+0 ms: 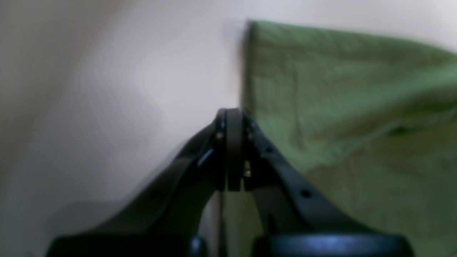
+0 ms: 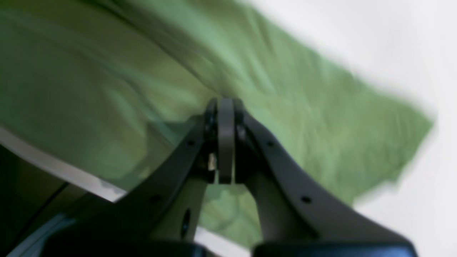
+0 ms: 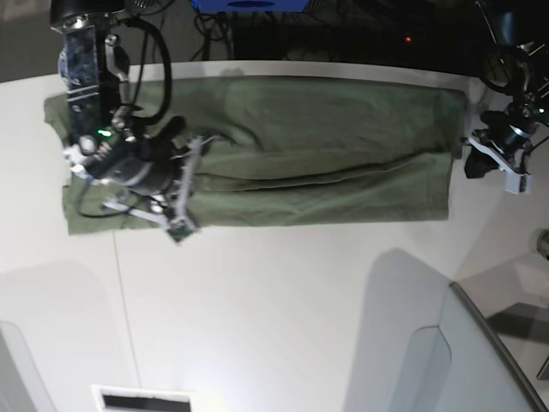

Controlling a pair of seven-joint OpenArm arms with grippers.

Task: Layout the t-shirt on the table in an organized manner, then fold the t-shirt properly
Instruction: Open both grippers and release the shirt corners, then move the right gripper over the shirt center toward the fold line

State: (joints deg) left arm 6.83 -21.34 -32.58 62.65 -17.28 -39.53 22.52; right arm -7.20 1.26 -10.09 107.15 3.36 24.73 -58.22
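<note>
T-shirt (image 2: pixel 303 107) blurred behind right gripper (image 2: pixel 225 142)

**Where my three cameras sit on this rig**

My base cam looks straight down from high up and takes in the whole table (image 3: pixel 274 326), with the t-shirt (image 3: pixel 326 146) stretched across the far side. The arms swap sides in this view: right arm on its left, left arm on its right.

The left wrist cam rides just behind the left gripper (image 1: pixel 234 117), very close and blurry, looking along the closed jaws at one cloth edge on white tabletop.

The right wrist cam sits the same way behind the right gripper (image 2: pixel 225 107), well above the fabric.

All three share the shirt, each wrist cam at its own end
</note>
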